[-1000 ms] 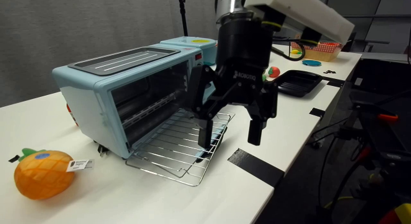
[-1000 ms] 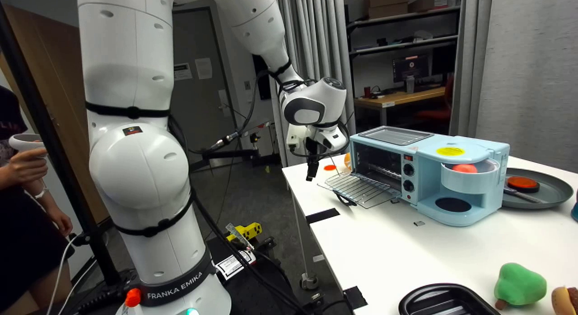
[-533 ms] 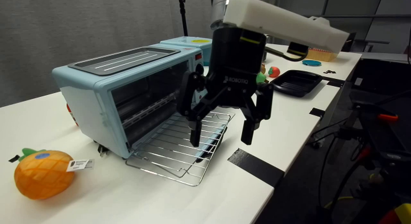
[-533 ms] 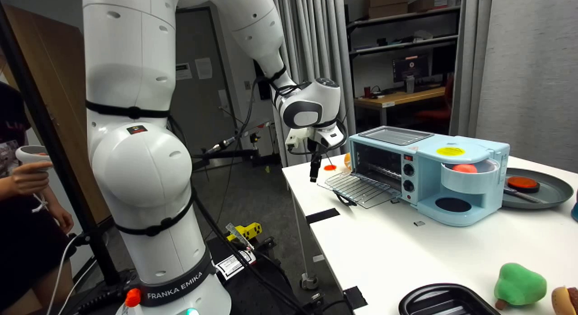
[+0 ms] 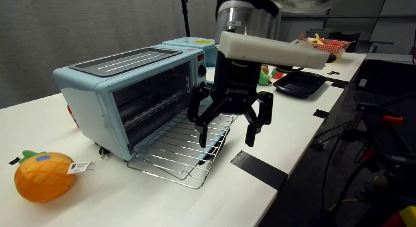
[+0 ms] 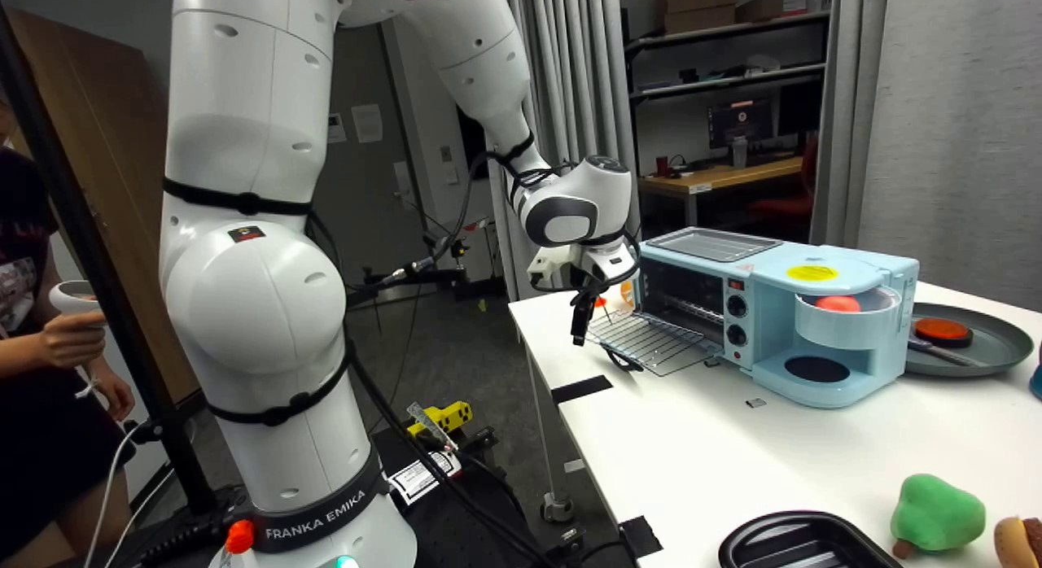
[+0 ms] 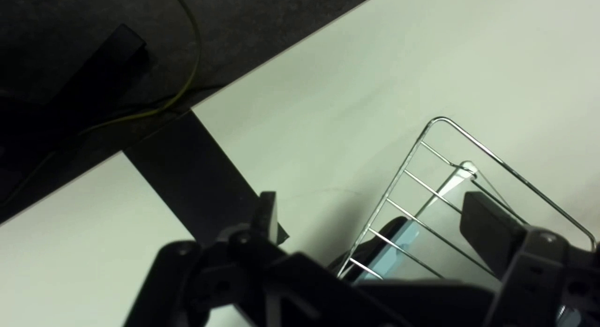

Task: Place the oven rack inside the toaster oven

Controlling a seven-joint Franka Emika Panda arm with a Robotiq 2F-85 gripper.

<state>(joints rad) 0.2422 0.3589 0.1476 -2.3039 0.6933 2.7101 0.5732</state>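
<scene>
The oven rack [image 5: 175, 154], a silvery wire grid, lies tilted on the open glass door of the light blue toaster oven [image 5: 79, 103], outside its opening. Both also show in an exterior view, the rack [image 6: 651, 340] before the oven [image 6: 753, 287]. Whether the rack's inner edge enters the opening I cannot tell. My gripper [image 5: 226, 140] is open and empty, pointing down above the rack's outer edge. It also shows in an exterior view [image 6: 580, 332]. In the wrist view, the rack's edge and bars [image 7: 386, 198] show below and between the spread fingers [image 7: 375, 214]. Part of the rack is hidden by the gripper.
A black tray [image 5: 300, 85] lies farther along the table, near a green plush toy [image 6: 936, 515]. An orange plush pineapple [image 5: 44, 178] sits by the oven's side. Black tape [image 5: 260, 170] marks the table's edge. A grey pan [image 6: 997, 344] stands beyond the oven.
My gripper has turned and moved a little lower and closer to the rack, with its fingers still open. The rack and oven have not moved.
</scene>
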